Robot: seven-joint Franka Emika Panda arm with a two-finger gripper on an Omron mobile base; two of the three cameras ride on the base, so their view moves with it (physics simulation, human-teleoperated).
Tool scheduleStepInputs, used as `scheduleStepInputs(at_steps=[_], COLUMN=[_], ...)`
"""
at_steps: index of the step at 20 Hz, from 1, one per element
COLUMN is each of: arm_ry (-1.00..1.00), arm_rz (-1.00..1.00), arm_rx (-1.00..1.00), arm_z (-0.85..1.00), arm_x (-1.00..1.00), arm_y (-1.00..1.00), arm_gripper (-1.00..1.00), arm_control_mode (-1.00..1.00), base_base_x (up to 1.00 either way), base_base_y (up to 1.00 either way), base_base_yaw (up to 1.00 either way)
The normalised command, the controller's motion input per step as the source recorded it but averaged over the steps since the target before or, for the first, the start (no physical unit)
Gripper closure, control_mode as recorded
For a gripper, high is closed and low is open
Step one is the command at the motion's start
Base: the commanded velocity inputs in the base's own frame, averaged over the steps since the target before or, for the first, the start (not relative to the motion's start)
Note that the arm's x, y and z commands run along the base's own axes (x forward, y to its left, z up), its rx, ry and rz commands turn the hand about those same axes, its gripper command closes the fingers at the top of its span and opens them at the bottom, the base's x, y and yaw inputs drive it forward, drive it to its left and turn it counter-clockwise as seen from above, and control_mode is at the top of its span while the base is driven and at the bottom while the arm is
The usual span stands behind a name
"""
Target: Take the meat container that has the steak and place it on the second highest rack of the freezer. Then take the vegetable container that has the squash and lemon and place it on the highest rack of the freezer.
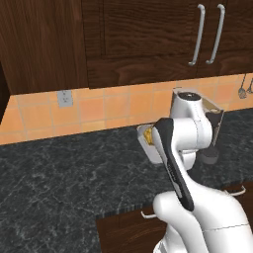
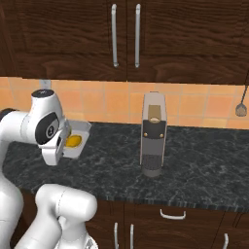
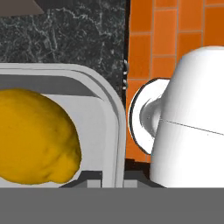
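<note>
**Vegetable container lifted, freezer not reached**

Over the counter's (image 2: pixel 204 160) front edge on the robot's side, the gripper (image 3: pixel 114 181) is clamped on the white container's (image 2: pixel 81 141) rim, lemon (image 3: pixel 35 138) inside (squash unseen). Judging by this, shelving it on the highest rack remains

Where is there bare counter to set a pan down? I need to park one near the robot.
Left of the white container, the dark counter lies bare up to the tiled wall. Right of the coffee machine the counter is bare too. It is crowded between container and machine, where the arm and the shut claw sit.
</note>
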Motion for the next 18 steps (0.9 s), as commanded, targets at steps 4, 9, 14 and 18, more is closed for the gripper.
scheduleStepInputs(at_steps=[4,9,14,18], arm_ry=[0.0,0.0,0.0,0.0], arm_rz=[0.0,0.0,0.0,0.0], arm_rx=[0.0,0.0,0.0,0.0], arm_z=[0.31,0.27,0.29,0.19], arm_x=[-0.31,-0.22,-0.14,-0.06], arm_y=[-0.03,-0.06,-0.03,0.0], arm_gripper=[1.0,1.0,1.0,1.0], arm_control_mode=[-1.0,-1.0,-1.0,-1.0], base_base_x=[0.0,0.0,0.0,0.0], base_base_y=[0.0,0.0,0.0,0.0], base_base_yaw=[0.0,0.0,0.0,0.0])
